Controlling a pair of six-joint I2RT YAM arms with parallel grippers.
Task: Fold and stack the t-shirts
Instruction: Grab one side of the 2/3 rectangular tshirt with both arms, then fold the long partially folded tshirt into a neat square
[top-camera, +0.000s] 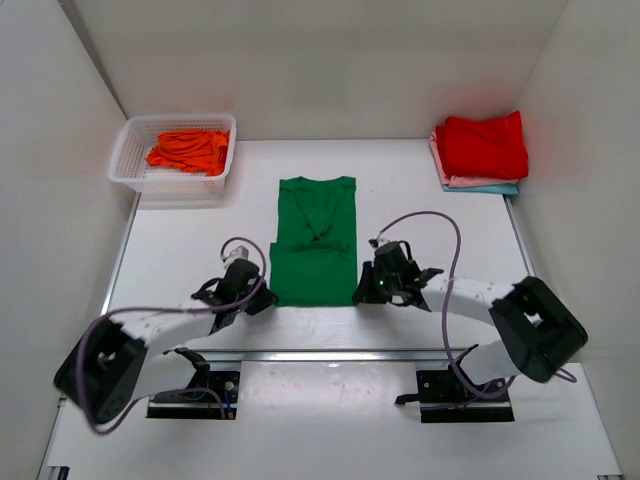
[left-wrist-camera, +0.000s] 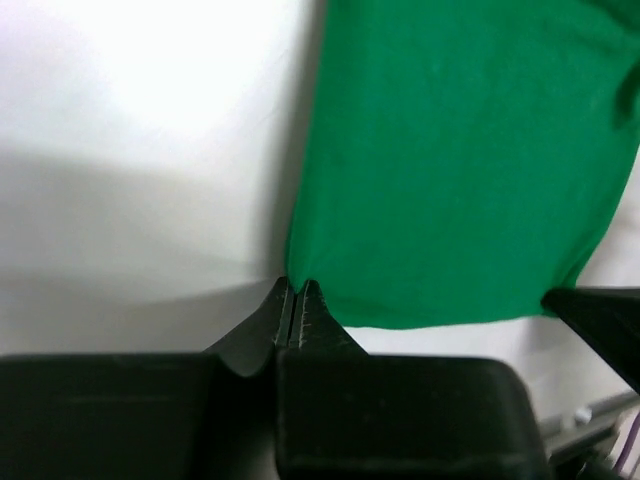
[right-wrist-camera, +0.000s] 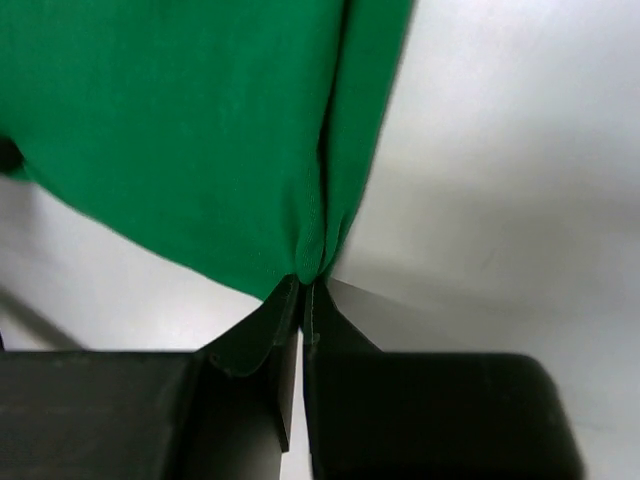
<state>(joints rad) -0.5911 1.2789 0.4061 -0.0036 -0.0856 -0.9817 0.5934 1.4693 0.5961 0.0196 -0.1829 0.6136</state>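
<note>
Green t-shirt (top-camera: 314, 245) flat, sleeves folded in; red, pink, teal shirts (top-camera: 482, 150) stacked right

1 white plastic lattice basket (top-camera: 170, 184): rectangular, upright. 1 white table (top-camera: 180, 250): under basket, extending right and nearward. 3 white walls (top-camera: 330, 60): left, behind, far right of basket. 1 metal rail (top-camera: 330, 356): well nearward of basket.

This looks like a robotics lab test cell, not a lived-in room. A plain white surface (top-camera: 180, 250) is boxed in by bare white panels (top-camera: 60, 120). A left arm (top-camera: 170, 325) and a right arm (top-camera: 470, 295) are bolted by a metal rail (top-camera: 330, 356) at its near edge, and purple cables (top-camera: 430, 213) loop loose. The only goods are laid out like props: a green t-shirt (top-camera: 315, 240), a folded stack (top-camera: 483, 148), and a white lattice basket (top-camera: 170, 184) of orange cloth (top-camera: 188, 152).
</note>
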